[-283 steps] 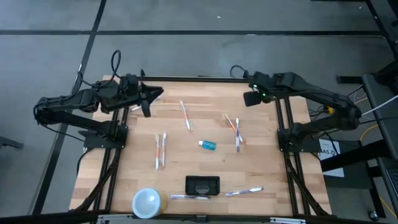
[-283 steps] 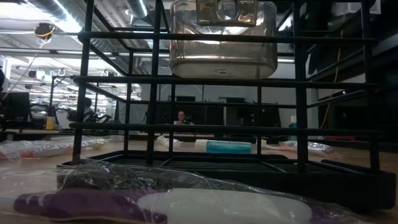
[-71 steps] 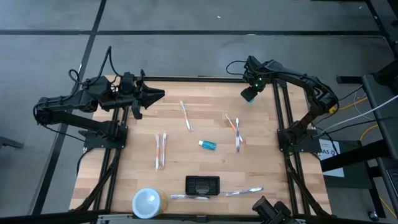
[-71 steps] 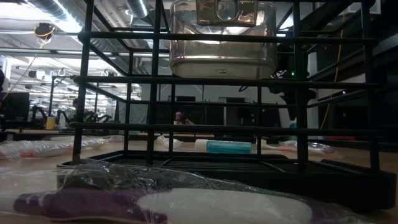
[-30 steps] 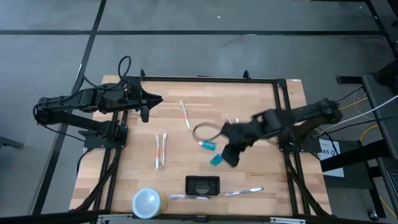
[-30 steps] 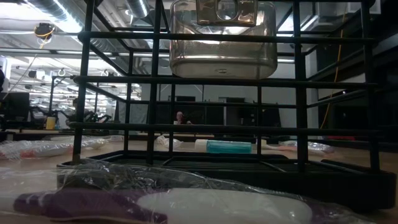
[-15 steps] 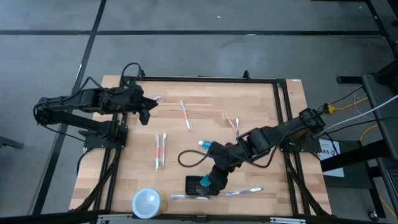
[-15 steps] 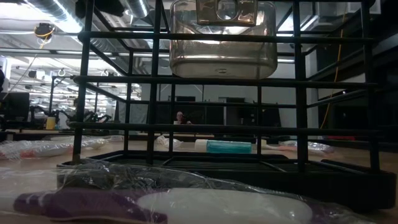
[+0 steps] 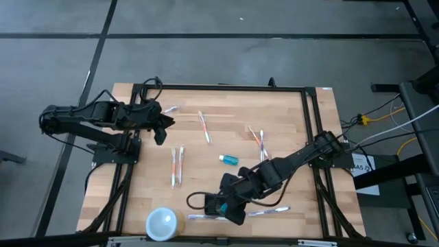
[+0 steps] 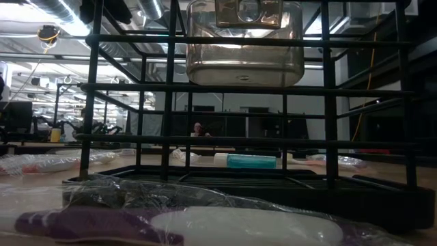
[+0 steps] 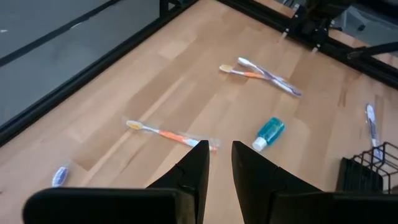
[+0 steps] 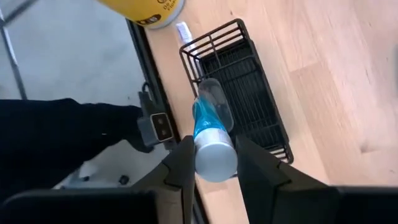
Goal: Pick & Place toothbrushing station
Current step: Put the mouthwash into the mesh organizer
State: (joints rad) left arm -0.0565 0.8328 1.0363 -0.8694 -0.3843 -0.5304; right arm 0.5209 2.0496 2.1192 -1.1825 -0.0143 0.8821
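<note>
Since half a second ago, the right arm has swung further toward the counter's [image 9: 288, 116] near edge, bringing its end effector [image 9: 221, 204] over the small black wire holder box [image 12: 239, 93]. Far left, the left end effector [image 11: 217, 163] hovers at the back-left of the wooden counter, fingers narrowly parted and empty, above an orange-handled wrapped toothbrush [image 11: 169, 134]. A round white-topped yellow cup [image 9: 162, 223] stands at the front left. Just right of it, the holder box sits near the front edge, largely hidden from above by the right end effector, which pinches a blue-filled clear bottle with a white cap [image 12: 211, 137] directly over the box's slots.
</note>
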